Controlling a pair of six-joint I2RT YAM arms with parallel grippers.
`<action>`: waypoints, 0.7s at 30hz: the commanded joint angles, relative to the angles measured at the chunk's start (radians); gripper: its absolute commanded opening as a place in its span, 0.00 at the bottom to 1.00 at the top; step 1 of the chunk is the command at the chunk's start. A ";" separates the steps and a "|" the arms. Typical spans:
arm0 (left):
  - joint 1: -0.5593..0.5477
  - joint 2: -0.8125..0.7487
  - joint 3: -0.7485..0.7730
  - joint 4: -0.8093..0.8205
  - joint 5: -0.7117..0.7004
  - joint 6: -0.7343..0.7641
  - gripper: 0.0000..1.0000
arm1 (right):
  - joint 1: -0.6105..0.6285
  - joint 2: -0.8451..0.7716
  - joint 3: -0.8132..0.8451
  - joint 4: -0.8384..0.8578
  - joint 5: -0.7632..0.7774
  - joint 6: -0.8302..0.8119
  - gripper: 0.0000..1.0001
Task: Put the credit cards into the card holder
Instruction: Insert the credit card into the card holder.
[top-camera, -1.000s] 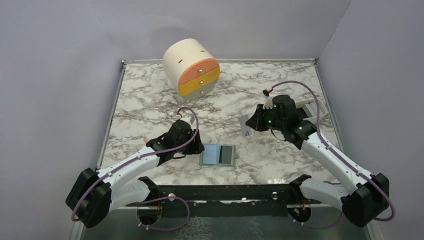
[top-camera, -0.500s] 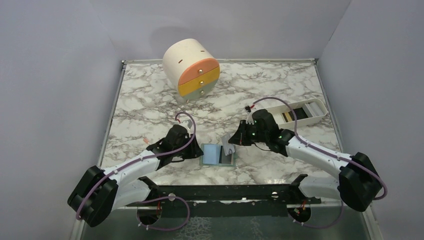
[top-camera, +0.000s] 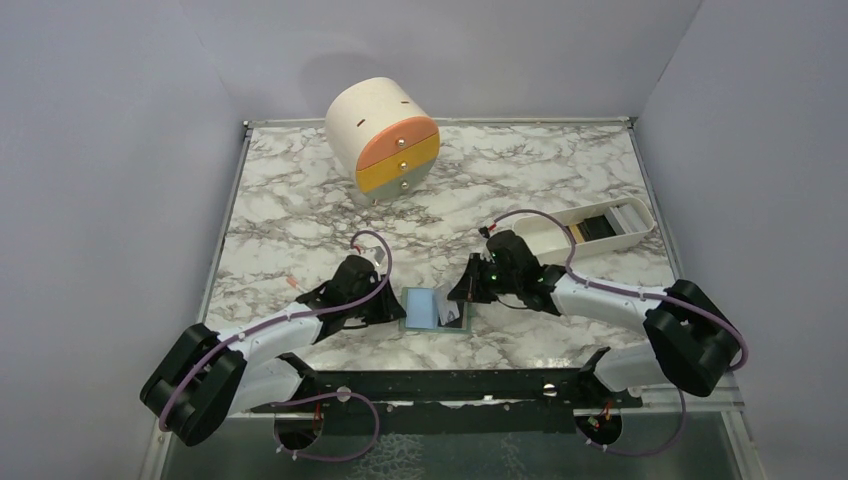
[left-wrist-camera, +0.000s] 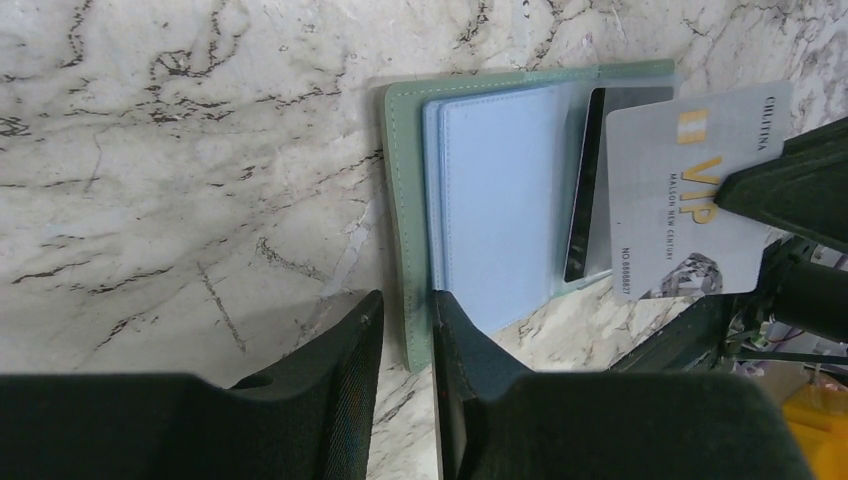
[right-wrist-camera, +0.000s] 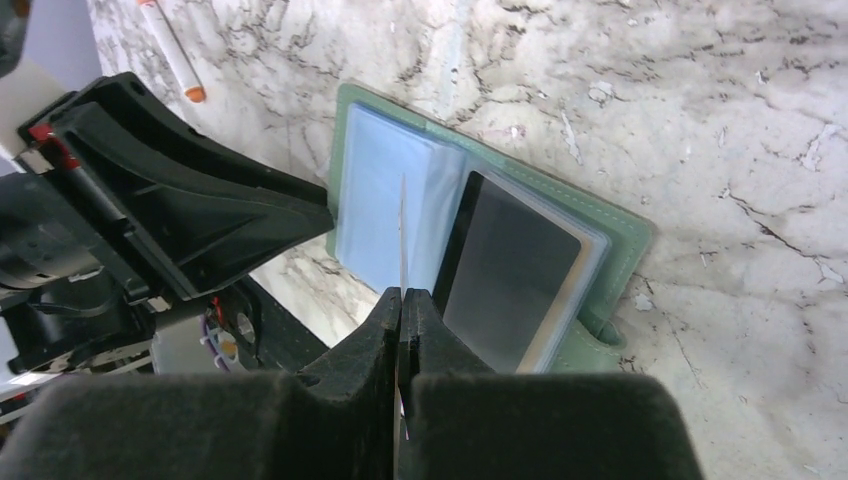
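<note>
The right gripper (right-wrist-camera: 400, 295), which a second ago hung over the long white tray (top-camera: 548, 222) at the far right, has swung in to the middle of the marble table (top-camera: 300, 210). It is now poised over the open card holder (left-wrist-camera: 405, 200), which lies near the front edge between the two arms. Its jaws are closed tight on a pale grey card (left-wrist-camera: 690, 190), held edge-down above the holder's centre fold. The left gripper (left-wrist-camera: 405, 305) has crept up to the holder's left edge, and its jaws have drawn in to a narrow slot astride that edge. Whether they already pinch the cover cannot be told. The pairing suggests the holder is being steadied so the grey card can be slid into a pocket, a step not yet done. A black card (right-wrist-camera: 510, 275) already sits in the right-hand leaf, and more credit cards (top-camera: 600, 226) wait in the tray. The grey card carries "VIP" in gold letters, with a smaller line that seems to read "MAISON NEW CENTURY" and a serial beginning "NO." A further word along its edge is too small to read with confidence.
</note>
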 joint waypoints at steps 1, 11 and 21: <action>0.004 -0.008 -0.019 0.036 0.029 -0.019 0.25 | 0.006 0.033 -0.030 0.077 0.009 0.048 0.01; 0.004 0.003 -0.034 0.060 0.050 -0.032 0.15 | 0.007 0.101 -0.053 0.140 -0.016 0.085 0.01; 0.005 0.005 -0.048 0.068 0.057 -0.037 0.09 | 0.007 0.125 -0.091 0.216 -0.042 0.098 0.01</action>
